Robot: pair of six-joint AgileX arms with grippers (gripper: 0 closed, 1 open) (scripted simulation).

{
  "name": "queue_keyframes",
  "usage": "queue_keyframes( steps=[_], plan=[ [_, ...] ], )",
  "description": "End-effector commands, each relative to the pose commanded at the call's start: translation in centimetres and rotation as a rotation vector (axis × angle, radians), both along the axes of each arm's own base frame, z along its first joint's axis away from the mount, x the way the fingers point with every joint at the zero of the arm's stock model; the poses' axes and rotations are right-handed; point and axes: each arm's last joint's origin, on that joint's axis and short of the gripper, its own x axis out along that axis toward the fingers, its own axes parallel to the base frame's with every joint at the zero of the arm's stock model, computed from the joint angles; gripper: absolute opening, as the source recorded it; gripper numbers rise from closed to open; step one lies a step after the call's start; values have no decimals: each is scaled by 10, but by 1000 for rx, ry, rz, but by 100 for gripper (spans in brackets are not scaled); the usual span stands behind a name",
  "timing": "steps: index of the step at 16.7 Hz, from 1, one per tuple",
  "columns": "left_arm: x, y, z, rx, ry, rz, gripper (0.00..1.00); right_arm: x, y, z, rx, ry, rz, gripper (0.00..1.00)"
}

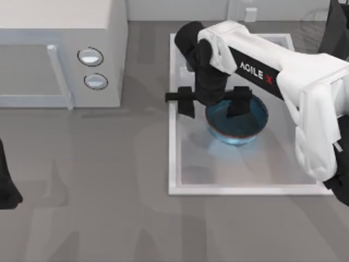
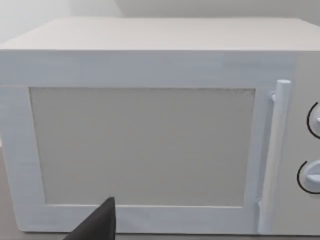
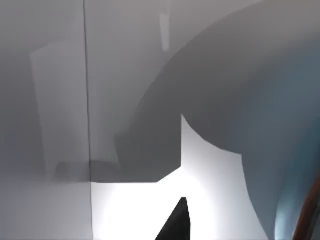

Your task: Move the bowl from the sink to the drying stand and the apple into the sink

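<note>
While the bowl sits on the floor of the sink, near its middle, the right gripper hangs over it, fingers spread wide: one inside the bowl, one outside its left rim. The left arm is parked at the table's near left edge, facing the microwave.

top view looks down at a slant; left wrist view faces the microwave close up.

even soft light, faint arm shadows on table, bright glare patch on sink
</note>
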Motion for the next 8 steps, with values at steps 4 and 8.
queue_keyframes(
  steps=[4, 8],
  plan=[
    [0, 0, 0, 0, 0, 0, 100, 0, 0, 0, 0, 0, 0, 77],
    [0, 0, 0, 0, 0, 0, 100, 0, 0, 0, 0, 0, 0, 47]
  ],
)
